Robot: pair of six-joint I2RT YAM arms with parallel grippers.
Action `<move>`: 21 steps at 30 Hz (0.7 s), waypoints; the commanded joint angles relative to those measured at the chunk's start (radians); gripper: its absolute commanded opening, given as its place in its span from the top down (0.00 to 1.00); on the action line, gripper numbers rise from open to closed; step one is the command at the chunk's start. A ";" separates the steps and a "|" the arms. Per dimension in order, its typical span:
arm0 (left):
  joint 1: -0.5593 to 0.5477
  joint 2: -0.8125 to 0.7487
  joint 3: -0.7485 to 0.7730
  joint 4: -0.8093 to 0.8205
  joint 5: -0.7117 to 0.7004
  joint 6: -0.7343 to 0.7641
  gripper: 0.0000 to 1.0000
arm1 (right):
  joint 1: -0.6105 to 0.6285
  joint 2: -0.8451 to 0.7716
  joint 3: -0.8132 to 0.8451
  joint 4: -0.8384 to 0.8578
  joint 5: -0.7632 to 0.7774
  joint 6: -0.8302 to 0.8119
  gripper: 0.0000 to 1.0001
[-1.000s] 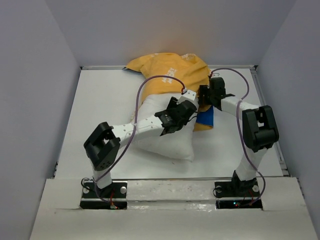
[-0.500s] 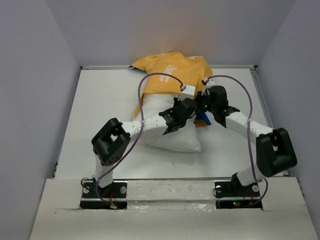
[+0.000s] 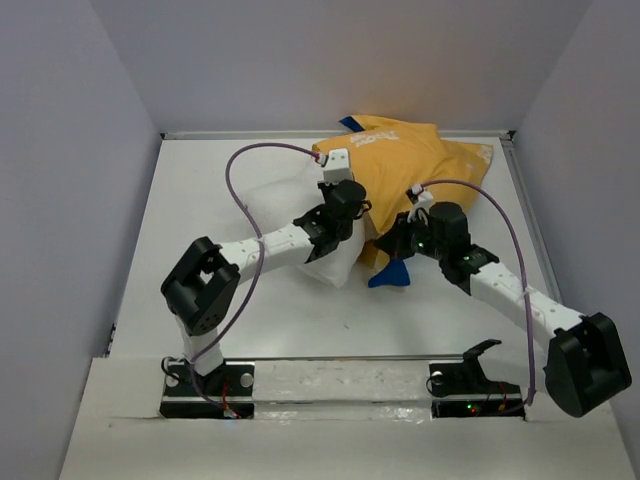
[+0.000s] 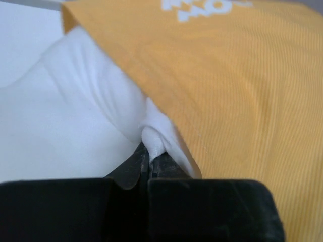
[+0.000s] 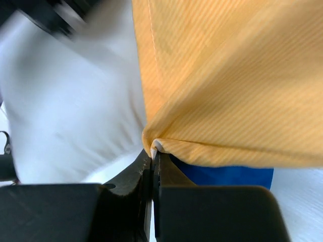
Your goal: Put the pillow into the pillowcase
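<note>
Two robot arms meet over a white pillow (image 3: 285, 215) and a yellow-orange pillowcase (image 3: 415, 165) at the far side of a white table (image 3: 200, 300). The pillow lies partly inside the case. Its right part is under the yellow cloth, and its left part is bare on the table.

The left gripper (image 3: 345, 195) reaches across the pillow and is clenched on a small fold of its white fabric, right at the mouth of the case. The left wrist camera shows that fold nipped between the closed fingers (image 4: 169, 169). The yellow hem runs diagonally just above, with white lettering (image 4: 202, 7) at the top of the view.

The right gripper (image 3: 393, 240) is clamped on the pillowcase's hem at its near edge. Its wrist camera shows the yellow cloth gathered into the fingertips (image 5: 128, 174), the case's blue side (image 5: 222, 174) underneath and the pillow to the left. From overhead, a flap of that blue cloth rests on the table just below the right gripper. The far end of the case lies against the back wall (image 3: 330, 60).
</note>
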 commanded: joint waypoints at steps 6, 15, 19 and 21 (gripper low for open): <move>-0.005 -0.121 -0.118 0.496 -0.095 -0.146 1.00 | 0.122 0.187 -0.028 0.169 -0.194 0.208 1.00; -0.053 -0.110 -0.235 0.634 -0.145 -0.168 1.00 | 0.199 0.009 0.094 0.122 -0.352 0.159 0.93; -0.091 -0.081 -0.232 0.663 -0.187 -0.169 1.00 | 0.208 -0.045 0.108 0.069 -0.349 0.129 0.73; -0.077 -0.081 -0.222 0.665 -0.161 -0.169 1.00 | 0.208 -0.080 0.085 0.011 -0.268 0.083 0.58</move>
